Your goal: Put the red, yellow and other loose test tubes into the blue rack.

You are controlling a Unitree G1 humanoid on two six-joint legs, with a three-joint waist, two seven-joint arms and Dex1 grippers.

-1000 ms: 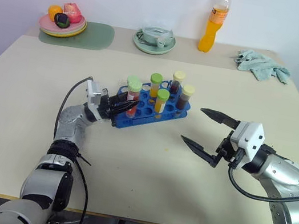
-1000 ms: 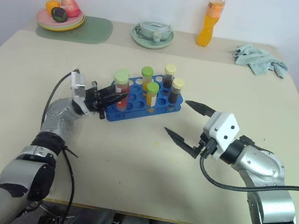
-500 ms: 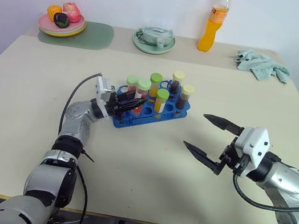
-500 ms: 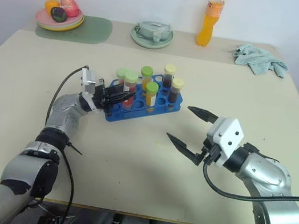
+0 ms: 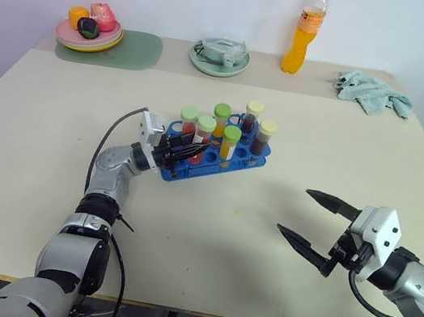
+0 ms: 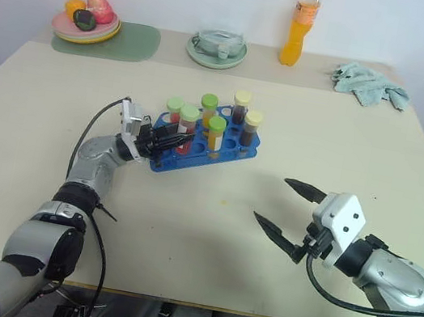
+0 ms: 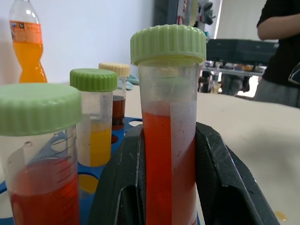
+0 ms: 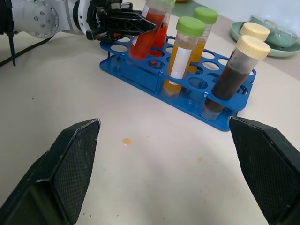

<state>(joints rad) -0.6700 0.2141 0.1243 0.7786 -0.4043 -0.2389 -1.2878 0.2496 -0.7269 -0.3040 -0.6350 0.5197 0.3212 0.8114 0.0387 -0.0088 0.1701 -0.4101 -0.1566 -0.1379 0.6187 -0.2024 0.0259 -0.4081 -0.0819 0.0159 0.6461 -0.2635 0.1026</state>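
Note:
The blue rack (image 5: 213,159) stands mid-table with several capped test tubes upright in it: red, orange, yellow and dark ones. At the rack's left end my left gripper (image 5: 184,151) is shut on a red test tube (image 7: 168,159) with a green cap. That tube (image 8: 143,42) leans, its lower end down at the rack's holes; I cannot tell if it is seated. My right gripper (image 5: 294,211) hangs open and empty over bare table, well to the right of the rack and nearer the front edge.
Along the far edge stand an orange drink bottle (image 5: 304,31), a green plate (image 5: 219,59) with a cup, a plate of fruit (image 5: 89,30) on a green mat (image 5: 132,52), and a teal cloth (image 5: 371,92). A person (image 7: 281,47) stands beyond the table.
My right gripper has drawn back from the rack toward the table's front right, still open. The left gripper keeps its hold on the red tube at the rack.

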